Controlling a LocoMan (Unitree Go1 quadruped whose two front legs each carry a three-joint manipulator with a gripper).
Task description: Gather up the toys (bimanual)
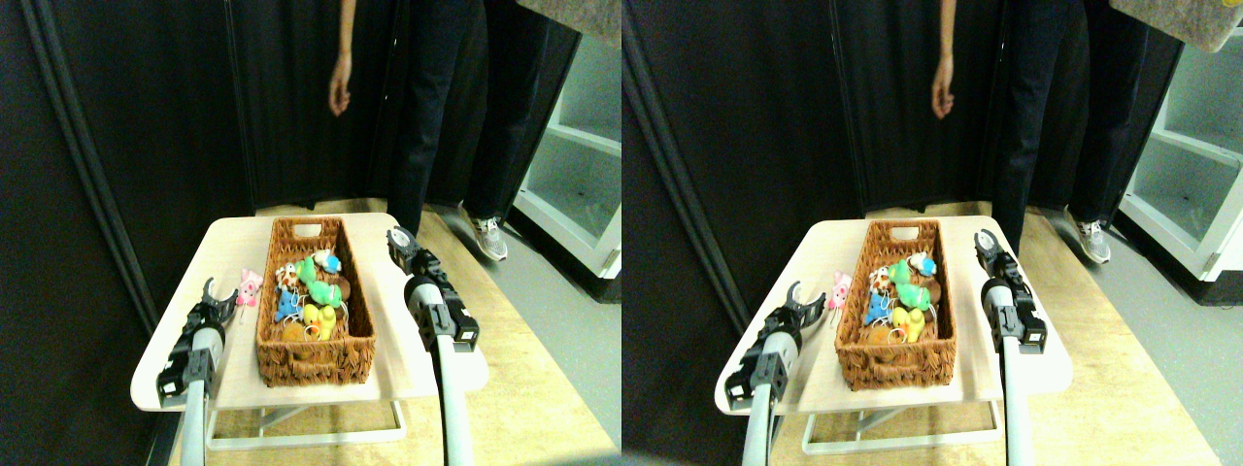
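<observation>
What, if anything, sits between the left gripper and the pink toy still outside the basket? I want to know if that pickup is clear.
Nothing visible. The pink toy lies on the table just ahead of the left gripper, left of the wicker basket, whose near wall it must clear.

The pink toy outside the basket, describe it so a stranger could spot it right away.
Find the pale table with the long wicker basket. The pink toy lies on the tabletop beside the basket's left wall, near the left gripper. It alone is outside; the other toys are inside.
</observation>
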